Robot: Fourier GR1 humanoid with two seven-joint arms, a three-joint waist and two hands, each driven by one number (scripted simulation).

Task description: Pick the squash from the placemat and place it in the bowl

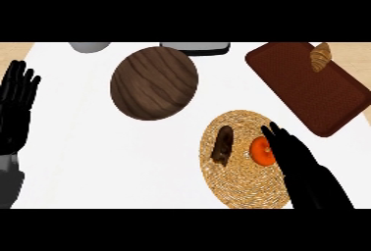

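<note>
An orange round squash (259,151) lies on a woven straw placemat (239,186) at the lower middle right. Beside it on the mat is a dark brown oblong item (222,145). My right hand (293,157) reaches over the mat's right side, fingers straight, covering the squash's right edge. A dark wooden bowl (153,82) sits up and to the left of the mat. My left hand (16,105) rests open at the left edge, fingers up.
A brown tray (304,86) lies at the upper right with a croissant (320,56) on its far corner. A grey object (91,46) and a dark flat item (197,48) sit at the counter's far edge.
</note>
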